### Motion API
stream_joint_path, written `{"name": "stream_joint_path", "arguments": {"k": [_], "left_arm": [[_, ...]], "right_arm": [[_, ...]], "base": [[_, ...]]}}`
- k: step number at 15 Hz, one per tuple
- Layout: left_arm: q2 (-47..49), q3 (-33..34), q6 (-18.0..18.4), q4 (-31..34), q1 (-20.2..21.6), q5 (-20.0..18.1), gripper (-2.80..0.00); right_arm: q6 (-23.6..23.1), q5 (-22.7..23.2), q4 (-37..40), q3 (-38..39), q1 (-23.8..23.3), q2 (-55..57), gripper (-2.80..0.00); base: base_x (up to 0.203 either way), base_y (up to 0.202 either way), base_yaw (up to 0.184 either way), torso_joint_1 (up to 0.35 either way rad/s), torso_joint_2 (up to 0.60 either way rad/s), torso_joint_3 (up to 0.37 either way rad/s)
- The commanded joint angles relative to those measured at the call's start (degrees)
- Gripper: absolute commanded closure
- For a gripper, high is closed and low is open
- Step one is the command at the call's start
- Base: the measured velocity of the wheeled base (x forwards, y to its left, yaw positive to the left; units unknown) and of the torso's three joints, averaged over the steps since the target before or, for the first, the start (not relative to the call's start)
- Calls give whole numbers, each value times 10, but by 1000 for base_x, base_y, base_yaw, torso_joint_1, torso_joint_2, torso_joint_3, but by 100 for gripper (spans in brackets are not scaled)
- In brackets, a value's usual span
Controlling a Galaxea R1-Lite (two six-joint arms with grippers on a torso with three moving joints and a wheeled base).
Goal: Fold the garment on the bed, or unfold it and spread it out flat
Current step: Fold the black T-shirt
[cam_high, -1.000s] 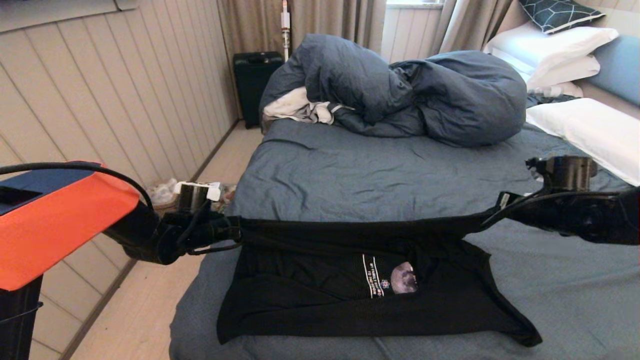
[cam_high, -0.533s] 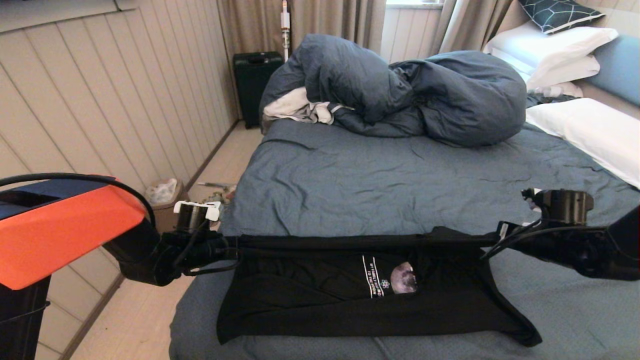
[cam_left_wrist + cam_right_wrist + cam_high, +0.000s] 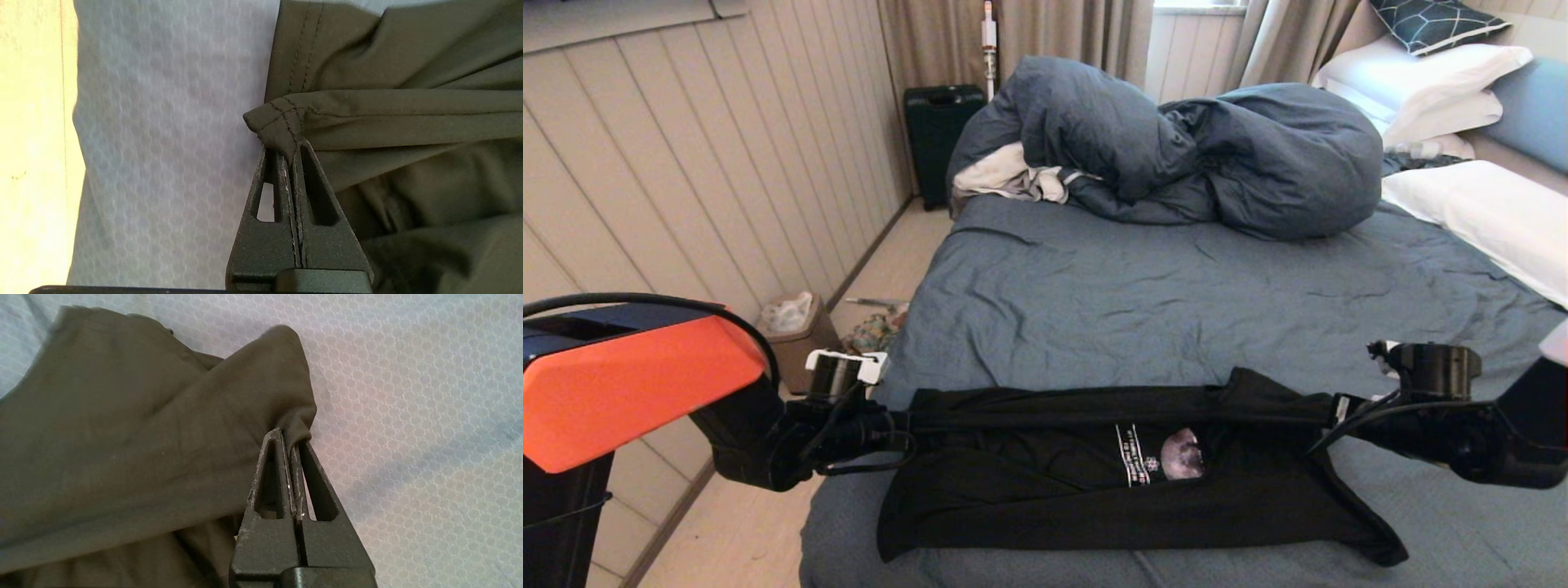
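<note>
The garment (image 3: 1094, 498), a black T-shirt with a grey moon print and white lettering, lies across the near part of the bed (image 3: 1143, 302). Its far edge is pulled taut in a straight band between my two grippers, low over the rest of the shirt. My left gripper (image 3: 905, 422) is shut on the band's left end, pinching a stitched hem corner of the garment (image 3: 278, 122). My right gripper (image 3: 1327, 404) is shut on the right end, clamping a bunched fold of the garment (image 3: 294, 416). Slate-blue sheet shows beyond both grips.
A bulky slate-blue duvet (image 3: 1176, 147) is heaped at the far side with a white-grey cloth (image 3: 1005, 175) beside it. White pillows (image 3: 1478, 204) lie at the right. A dark suitcase (image 3: 939, 135), a small bin (image 3: 792, 327) and the wall stand left of the bed.
Both grippers have come down and toward the near edge of the bed, carrying the stretched edge of the garment lower over the shirt's body. Both grips have held.
</note>
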Motion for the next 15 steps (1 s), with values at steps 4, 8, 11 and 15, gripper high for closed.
{"name": "stream_joint_path", "arguments": {"k": [4,8,11,15], "left_arm": [[4,18,-2,-7,0,0,0],[15,58,16,-67,-3,0,0],[12,82,24,-87,-3,1,-280],[-7,134,36,-135,-3,1,-280]], "right_arm": [[-3,0,-21,12,-11,20,0],[-7,0,-25,29,-9,28,0],[-18,0,-75,50,-7,28,-280],[-26,1,-93,78,-11,17,-280]], "base": [[0,0,0,0,0,0],[0,0,0,0,0,0],[0,0,0,0,0,0],[0,0,0,0,0,0]]}}
